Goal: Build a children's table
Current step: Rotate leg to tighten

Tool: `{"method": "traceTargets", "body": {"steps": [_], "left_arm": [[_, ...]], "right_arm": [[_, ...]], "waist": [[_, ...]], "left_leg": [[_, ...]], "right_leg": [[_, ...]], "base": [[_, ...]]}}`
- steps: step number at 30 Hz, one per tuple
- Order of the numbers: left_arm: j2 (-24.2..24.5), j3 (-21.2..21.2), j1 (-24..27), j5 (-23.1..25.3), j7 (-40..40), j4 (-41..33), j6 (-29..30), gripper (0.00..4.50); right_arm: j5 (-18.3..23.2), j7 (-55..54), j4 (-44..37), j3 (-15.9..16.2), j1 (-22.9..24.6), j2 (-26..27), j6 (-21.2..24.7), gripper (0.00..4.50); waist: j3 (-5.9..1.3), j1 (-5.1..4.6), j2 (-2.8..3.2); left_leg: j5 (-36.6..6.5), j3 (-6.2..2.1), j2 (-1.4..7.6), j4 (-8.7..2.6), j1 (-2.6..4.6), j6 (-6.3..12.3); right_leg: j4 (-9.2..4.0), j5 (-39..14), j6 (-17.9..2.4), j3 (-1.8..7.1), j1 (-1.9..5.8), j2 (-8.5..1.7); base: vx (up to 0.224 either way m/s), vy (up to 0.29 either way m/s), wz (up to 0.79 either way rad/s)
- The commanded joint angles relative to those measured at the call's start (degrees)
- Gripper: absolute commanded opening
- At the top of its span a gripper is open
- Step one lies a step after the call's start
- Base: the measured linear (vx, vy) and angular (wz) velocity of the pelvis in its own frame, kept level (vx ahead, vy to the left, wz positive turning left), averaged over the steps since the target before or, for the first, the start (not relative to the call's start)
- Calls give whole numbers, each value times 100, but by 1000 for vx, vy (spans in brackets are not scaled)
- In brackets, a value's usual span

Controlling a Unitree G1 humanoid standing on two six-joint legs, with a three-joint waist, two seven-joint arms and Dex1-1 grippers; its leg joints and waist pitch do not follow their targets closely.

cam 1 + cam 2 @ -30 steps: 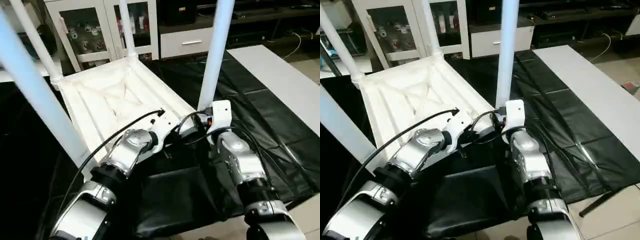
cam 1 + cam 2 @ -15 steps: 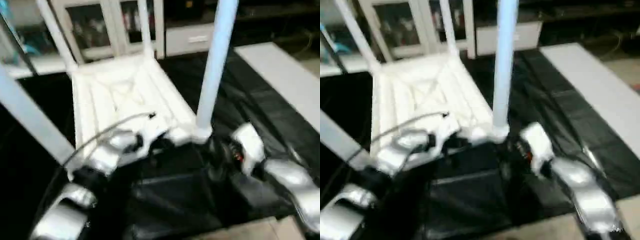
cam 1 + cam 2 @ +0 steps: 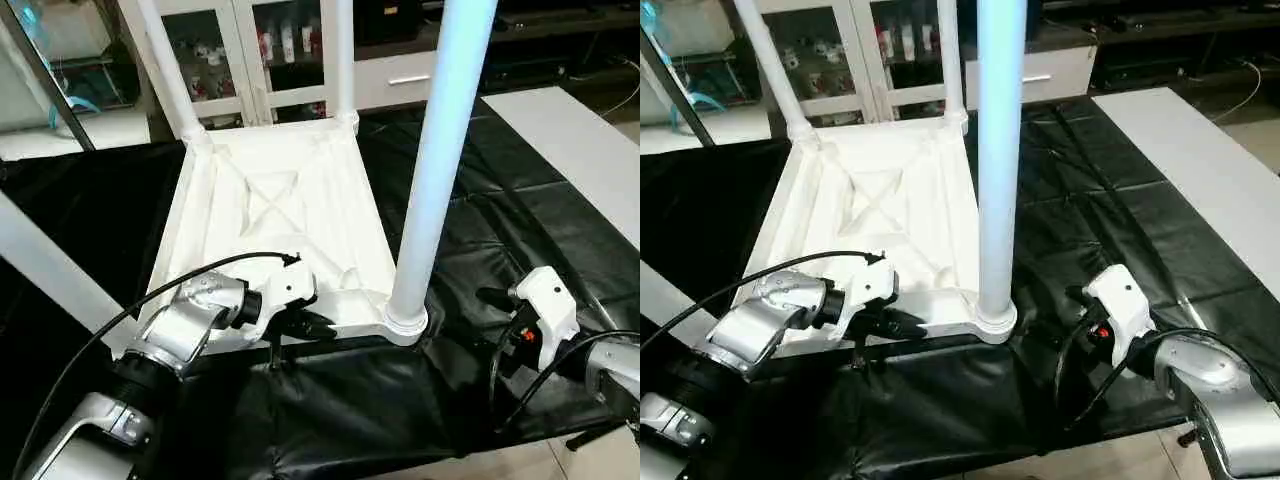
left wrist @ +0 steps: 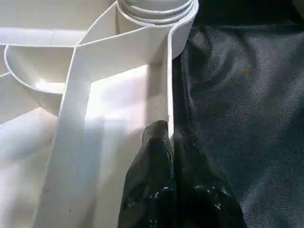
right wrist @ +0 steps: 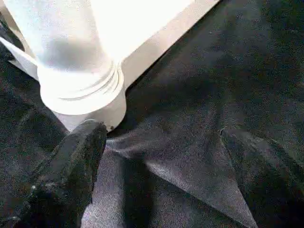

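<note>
A black sheet [image 3: 470, 210], creased and wrinkled, is spread over the worktop. A bare white strip of worktop [image 3: 570, 150] is left uncovered along the right side. Behind it, a white cabinet with glass doors [image 3: 240, 50] is seen, with what may be small bottles on its shelves. A white drawer with a metal handle [image 3: 400, 80] is set beside the cabinet.

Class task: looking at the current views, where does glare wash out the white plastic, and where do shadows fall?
Left wrist view: bright patch on the tabletop ribs; the left gripper fingers shade the rim. Right wrist view: the near leg blows out white up top, shadow under its socket collar. Left eye view: the black cover shows sheen.
</note>
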Motion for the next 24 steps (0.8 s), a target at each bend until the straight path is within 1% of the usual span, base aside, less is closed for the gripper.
{"method": "traceTargets", "body": {"steps": [1, 2, 3, 4, 5, 6, 7, 8, 9, 10, 11, 12, 13, 14, 15, 16, 17, 18, 19, 20, 21, 22, 23, 24], "left_arm": [[32, -87, 91, -17, -116, -169, 23, 0], [33, -72, 113, 3, -59, -193, 1, 0], [-7, 22, 135, -17, 117, -222, 41, 0], [-59, 129, 137, -105, 219, -250, 148, 0], [-74, 198, 142, -191, 242, -318, 297, 44], [-80, 267, 157, -284, 241, -401, 384, 44], [-86, 344, 181, -353, 284, -503, 443, 55], [-101, 447, 216, -439, 357, -629, 536, 61], [-104, 505, 244, -487, 397, -706, 593, 72], [-103, 586, 310, -579, 442, -895, 743, 84], [-126, 673, 403, -657, 534, -1094, 826, 93], [-144, 734, 472, -710, 606, -1240, 884, 98], [-132, 771, 554, -734, 658, -1388, 932, 106], [-108, 793, 615, -743, 675, -1474, 948, 117], [-39, 792, 695, -745, 661, -1601, 987, 127], [1, 854, 792, -745, 730, -1727, 916, 135], [17, 930, 882, -747, 834, -1847, 834, 141], [-36, 1079, 957, -805, 1016, -1955, 817, 150], [-44, 1213, 1021, -870, 1111, -2016, 796, 171], [-217, 1494, 1101, -947, 1481, -2077, 704, 175], [-415, 1753, 1198, -978, 1911, -2141, 678, 180], [-618, 1958, 1300, -994, 2302, -2187, 629, 180], [-755, 2124, 1396, -1018, 2572, -2218, 587, 180], [-755, 2124, 1396, -1018, 2572, -2218, 587, 180]], "right_arm": [[23, 1, -196, 53, -2, 46, 55, 416], [11, -13, -183, 72, -19, 63, 54, 416], [2, -101, -159, 90, -56, 106, 40, 416], [16, -179, -148, 70, -87, 156, 36, 416], [22, -226, -159, 54, -94, 186, 46, 419], [27, -263, -175, 41, -94, 212, 60, 419], [31, -296, -190, 25, -84, 239, 73, 419], [32, -346, -204, 5, -71, 280, 75, 419], [30, -378, -214, -3, -61, 311, 74, 419], [41, -409, -219, -15, -47, 361, 70, 419], [9, -436, -195, 3, -38, 391, 29, 419], [-15, -458, -176, 19, -32, 410, 0, 419], [-35, -481, -168, 35, -34, 428, -17, 419], [-52, -506, -182, 55, -28, 447, -21, 419], [-50, -541, -223, 44, -31, 472, -14, 419], [-36, -613, -281, 18, -34, 519, 5, 419], [-21, -686, -326, -19, -43, 562, 19, 419], [-32, -783, -345, -68, -56, 604, -6, 419], [-60, -884, -400, -60, -54, 661, -7, 419], [-69, -1029, -429, -114, -36, 759, -25, 419], [-111, -1183, -440, -167, -10, 865, -79, 419], [-128, -1329, -425, -239, 10, 969, -115, 419], [-158, -1479, -443, -274, 32, 1078, -132, 419], [-158, -1479, -443, -274, 32, 1078, -132, 419]], "waist": [[-298, -28, -105], [-303, -32, -103], [-317, -24, -117], [-315, -28, -112], [-318, -30, -136], [-320, -16, -118], [-319, -12, -147], [-320, -14, -136], [-316, -16, -137], [-307, -22, -129], [-309, -23, -89], [-306, -32, -105], [-304, -33, -51], [-302, -46, -76], [-303, -59, -17], [-297, -74, 57], [-291, -111, -19], [-292, -116, 13], [-296, -129, 38], [-291, -169, 76], [-275, -208, 72], [-279, -232, 56], [-277, -259, 53], [-279, -274, 54]], "left_leg": [[-2239, -392, 640, -600, 242, -239], [-2175, -389, 636, -593, 238, -215], [-2058, -388, 642, -582, 240, -177], [-1969, -378, 639, -581, 234, -133], [-1943, -369, 634, -574, 234, -107], [-1892, -370, 635, -569, 240, -84], [-1849, -363, 634, -566, 235, -64], [-1820, -367, 637, -567, 224, -45], [-1830, -365, 635, -565, 229, -42], [-1881, -366, 633, -568, 234, -34], [-1904, -368, 625, -561, 237, -47], [-1905, -369, 627, -564, 228, -38], [-1913, -383, 631, -570, 231, -54], [-1954, -373, 631, -578, 238, -66], [-2039, -379, 619, -581, 244, -121], [-2137, -386, 602, -582, 243, -171], [-2208, -392, 613, -597, 219, -193], [-2236, -396, 599, -593, 217, -191], [-2259, -388, 594, -585, 230, -205], [-2323, -387, 586, -574, 239, -220], [-2397, -371, 601, -578, 242, -249], [-2489, -394, 596, -566, 234, -286], [-2513, -412, 587, -569, 212, -269], [-2508, -417, 585, -574, 203, -264]], "right_leg": [[-361, -1292, -1085, 161, 75, -271], [-352, -1208, -1100, 158, 77, -264], [-337, -1070, -1128, 158, 86, -269], [-328, -954, -1163, 156, 83, -262], [-329, -940, -1174, 152, 83, -257], [-320, -924, -1199, 154, 82, -261], [-316, -931, -1216, 154, 89, -262], [-313, -944, -1225, 151, 102, -270], [-316, -966, -1228, 150, 95, -266], [-331, -1059, -1202, 149, 86, -257], [-324, -1098, -1195, 153, 90, -268], [-335, -1096, -1186, 150, 91, -262], [-328, -1123, -1146, 145, 92, -251], [-342, -1145, -1120, 142, 84, -231], [-334, -1191, -1079, 138, 84, -220], [-336, -1263, -1028, 135, 79, -213], [-356, -1250, -981, 135, 93, -211], [-349, -1312, -954, 130, 94, -209], [-350, -1337, -948, 131, 81, -209], [-369, -1473, -946, 131, 61, -210], [-385, -1488, -975, 133, 51, -208], [-399, -1613, -947, 122, 58, -209], [-402, -1738, -875, 121, 70, -202], [-412, -1767, -842, 119, 76, -201]], "base": [[0, 0, 0], [0, 0, 0], [0, 0, 0], [0, 0, 0], [0, 0, 0], [0, 0, 0], [0, 0, 0], [0, 0, 0], [0, 0, 0], [0, 0, 0], [0, 0, 0], [0, 0, 0], [0, 0, 0], [0, 0, 0], [0, 0, 0], [0, 0, 0], [0, 0, 0], [0, 0, 0], [0, 0, 0], [0, 0, 0], [0, 0, 0], [0, 0, 0], [0, 0, 0], [0, 0, 0]]}}
